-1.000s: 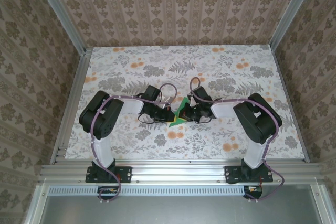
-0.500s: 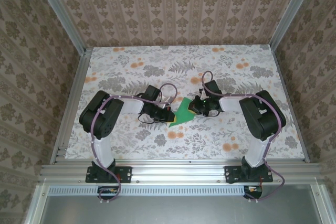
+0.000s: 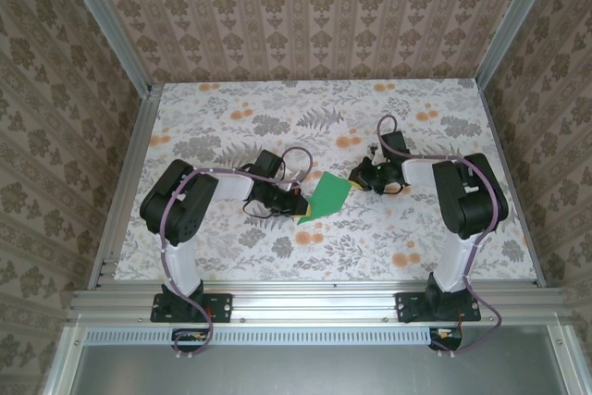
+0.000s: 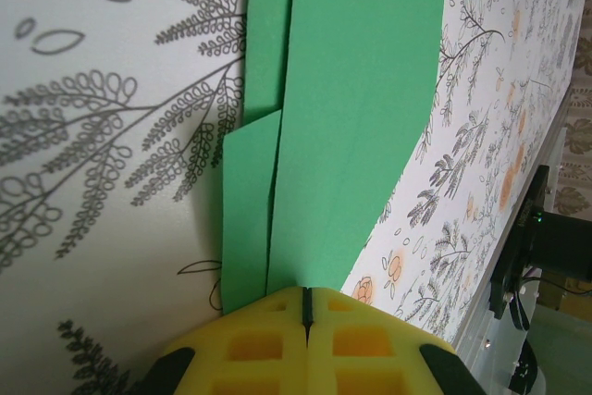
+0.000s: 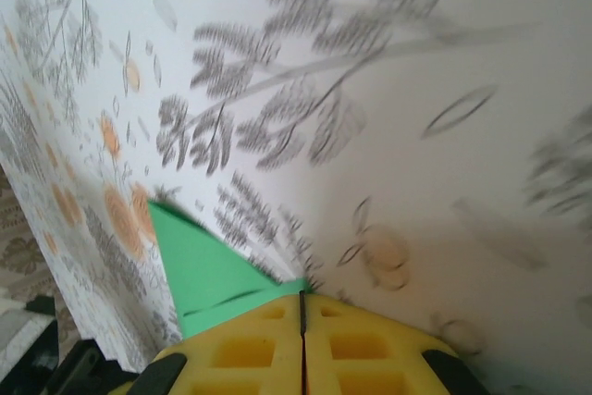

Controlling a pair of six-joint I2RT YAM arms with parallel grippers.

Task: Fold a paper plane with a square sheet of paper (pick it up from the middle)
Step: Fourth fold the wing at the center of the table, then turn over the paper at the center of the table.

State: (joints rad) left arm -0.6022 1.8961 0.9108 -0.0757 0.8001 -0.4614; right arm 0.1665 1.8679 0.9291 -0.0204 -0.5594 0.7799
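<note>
Paper first: bright green sheet of paper point(image 3: 327, 195) spread over the floral tabletop point(image 3: 231, 108), between the two end effectors.

Left end effector point(image 4: 306, 293) pressed together on the sheet's near corner, yellow pads point(image 4: 250, 347) meeting in a thin dark seam, green coming straight out from between them. Ahead of those tips, from the left wrist: a broad smooth panel running away and to the right. Alongside it on the left, a narrower folded layer, its stepped edge just ahead of the left pad. Between the two, a crease line. Right of the sheet, orange blossoms and grey sprigs printed on the tabletop; left of it, grey fern print.

Right end effector point(image 5: 302, 299) at the sheet's opposite corner, likewise pressed together, pad against pad. Ahead and left of its tips, a green wedge tapering to a point right at the seam. Point nipped between the pads or merely touching them: cannot tell. Right wrist picture blurred.

From above, left end effector at the sheet's lower left corner, right end effector just off its upper right corner, both arms bent inward towards each other over mid-tabletop.
</note>
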